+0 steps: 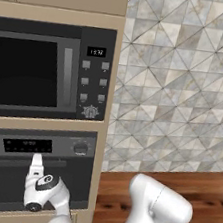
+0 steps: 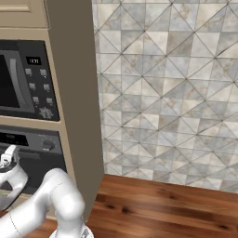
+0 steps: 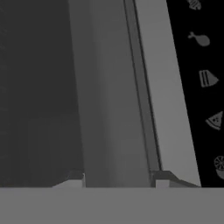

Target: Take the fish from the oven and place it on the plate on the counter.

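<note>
- Straddling the oven's bar handle (image 3: pixel 114 109), the pincer (image 1: pixel 37 159) stands with one finger tip on each side of the bar; its jaws are partly drawn in, and whether they press the bar I cannot tell.
- The handle's long axis runs level across the top of the dark glass door (image 1: pixel 6 189), crosswise to the gap between the finger tips.
- The oven (image 1: pixel 28 172) is shut, so the fish lies somewhere behind the door, hidden; my judgement is that the door must swing down first.
- Above sit the oven's control strip (image 1: pixel 37 145) and the microwave-like unit (image 1: pixel 49 69).
- The reddish wood surface (image 1: pixel 173 186) lies to the right, past the cabinet wall (image 2: pixel 74 116); the robot's own elbow (image 1: pixel 158 204) hangs over it.
</note>
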